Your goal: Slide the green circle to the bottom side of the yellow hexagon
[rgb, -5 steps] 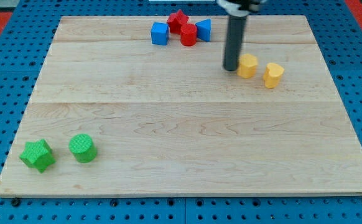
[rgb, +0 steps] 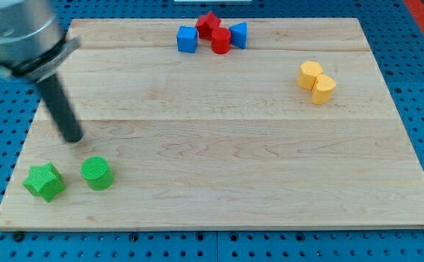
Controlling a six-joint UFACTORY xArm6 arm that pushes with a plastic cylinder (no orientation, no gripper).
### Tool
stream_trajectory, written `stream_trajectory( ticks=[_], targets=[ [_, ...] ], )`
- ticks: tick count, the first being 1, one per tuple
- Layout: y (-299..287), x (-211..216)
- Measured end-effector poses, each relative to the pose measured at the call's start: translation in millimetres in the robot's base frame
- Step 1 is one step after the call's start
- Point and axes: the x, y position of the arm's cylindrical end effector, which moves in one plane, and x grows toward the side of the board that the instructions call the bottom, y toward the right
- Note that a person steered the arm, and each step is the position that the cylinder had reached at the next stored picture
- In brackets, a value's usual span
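The green circle [rgb: 96,173] lies near the board's bottom left corner, with a green star [rgb: 44,181] just to its left. The yellow hexagon [rgb: 309,75] sits at the view's upper right, touching a second yellow block [rgb: 323,89] on its lower right. My tip [rgb: 73,137] is moving over the board at the left side, a little above and to the left of the green circle, not touching it.
At the top centre sits a cluster: a blue cube [rgb: 187,39], a red star [rgb: 210,23], a red block [rgb: 221,41] and a blue block [rgb: 239,34]. The wooden board [rgb: 219,160] lies on a blue perforated table.
My tip has swept from beside the yellow hexagon at the upper right across to the left side above the green circle. The yellow hexagon has shifted right, against the other yellow block.
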Motion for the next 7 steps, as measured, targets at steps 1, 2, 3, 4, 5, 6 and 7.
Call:
stream_trajectory(
  ticks=[1, 2, 3, 4, 5, 6, 7],
  targets=[
    [-65.1, 30.2],
    [-43.8, 49.8],
    [34.6, 45.5],
    [37.2, 48.0],
    [18.4, 65.6],
    [102.5, 48.4],
    [180.0, 48.6]
  ],
)
